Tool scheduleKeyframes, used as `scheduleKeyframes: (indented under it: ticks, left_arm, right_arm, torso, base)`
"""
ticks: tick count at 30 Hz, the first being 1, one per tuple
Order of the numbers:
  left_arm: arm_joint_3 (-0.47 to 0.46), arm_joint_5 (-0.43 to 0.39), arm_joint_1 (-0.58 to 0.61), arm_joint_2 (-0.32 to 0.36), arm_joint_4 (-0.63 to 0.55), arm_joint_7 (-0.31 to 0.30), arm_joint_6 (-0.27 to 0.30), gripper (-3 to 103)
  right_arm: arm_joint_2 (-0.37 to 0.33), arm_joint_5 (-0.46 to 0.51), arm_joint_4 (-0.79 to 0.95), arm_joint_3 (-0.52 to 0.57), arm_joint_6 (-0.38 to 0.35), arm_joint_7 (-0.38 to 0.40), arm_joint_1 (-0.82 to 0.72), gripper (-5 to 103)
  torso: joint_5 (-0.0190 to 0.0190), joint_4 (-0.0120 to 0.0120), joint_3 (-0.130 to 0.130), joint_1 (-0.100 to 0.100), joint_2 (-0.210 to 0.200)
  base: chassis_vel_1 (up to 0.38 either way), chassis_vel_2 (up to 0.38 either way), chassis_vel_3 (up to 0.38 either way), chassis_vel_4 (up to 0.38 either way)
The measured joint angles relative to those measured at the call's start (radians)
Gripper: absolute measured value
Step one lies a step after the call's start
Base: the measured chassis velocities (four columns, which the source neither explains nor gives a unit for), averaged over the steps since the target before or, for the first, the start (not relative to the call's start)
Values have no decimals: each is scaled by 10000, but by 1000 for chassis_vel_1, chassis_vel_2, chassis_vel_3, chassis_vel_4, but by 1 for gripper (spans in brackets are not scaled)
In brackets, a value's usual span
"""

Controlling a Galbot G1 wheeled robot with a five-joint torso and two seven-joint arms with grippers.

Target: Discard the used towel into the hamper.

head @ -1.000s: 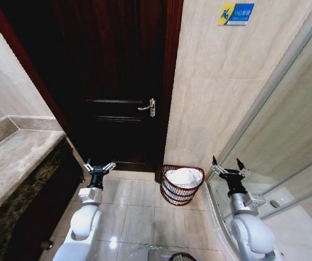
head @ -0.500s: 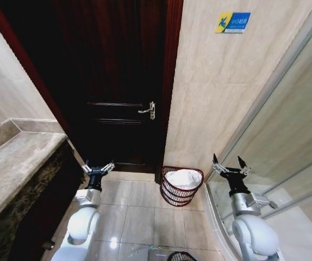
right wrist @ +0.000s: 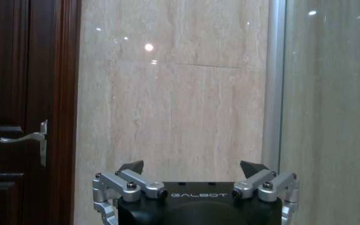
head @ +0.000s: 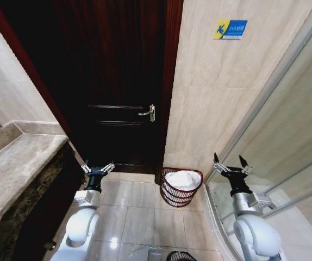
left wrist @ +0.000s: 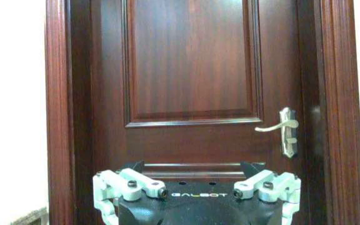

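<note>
Standing by door frame, hamper (head: 181,187) holds white towel (head: 182,178); left tool (head: 98,168), right tool (head: 230,165) spread empty, bare floor between.

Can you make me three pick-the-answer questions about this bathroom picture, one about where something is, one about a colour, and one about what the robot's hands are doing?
1. Where does the hamper stand?
A. On the counter
B. On the floor beside the door frame, against the tiled wall
C. Inside the shower

2. What colour is the towel in the hamper?
A. White
B. Blue
C. Green

3. How are the left gripper and the right gripper?
A. Both open and empty
B. Both shut on the towel
C. Left one shut on the door handle

Answers:
1. B, the wicker hamper sits on the floor tiles just right of the dark wooden door.
2. A, a white towel lies bunched inside the reddish-brown ribs.
3. A, both grippers have fingers spread with nothing between them, held up on either side of the hamper.
</note>
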Motion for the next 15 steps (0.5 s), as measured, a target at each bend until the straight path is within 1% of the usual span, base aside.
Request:
scheduleKeyframes:
  ticks: [3,5,7,8,10,11,12,15]
  left_arm:
    - [-3,0,15,4,-7,36,-30,100]
    - [4,0,16,0,-5,53,-81,100]
    - [55,12,14,-17,78,72,-371,100]
    - [55,12,14,-17,78,72,-371,100]
    - [91,49,60,-41,94,82,-583,100]
    - [112,29,102,-47,24,83,-616,100]
    - [112,29,102,-47,24,83,-616,100]
    - [117,5,120,-50,-79,83,-620,100]
  right_arm:
    - [7,8,29,-30,-13,31,-13,100]
    - [8,13,40,-38,-21,43,-18,100]
    - [2,37,75,-55,-53,77,-31,100]
    - [2,37,75,-55,-53,77,-31,100]
    - [-20,80,123,-117,-116,209,-40,100]
    - [-44,148,222,-209,-272,403,-55,100]
    - [-44,148,222,-209,-272,403,-55,100]
    - [-53,221,425,-296,-589,529,-108,100]
  torso:
    - [0,0,148,120,268]
    - [0,0,180,149,328]
    - [0,0,260,217,476]
    - [0,0,260,217,476]
    - [0,-1,322,276,598]
    - [0,0,339,292,629]
    - [0,0,339,292,629]
    - [0,-1,349,301,650]
  base:
    - [0,0,0,0]
    - [0,0,0,0]
    - [0,0,0,0]
    - [0,0,0,0]
    - [0,0,0,0]
    - [0,0,0,0]
    - [0,0,0,0]
    - [0,0,0,0]
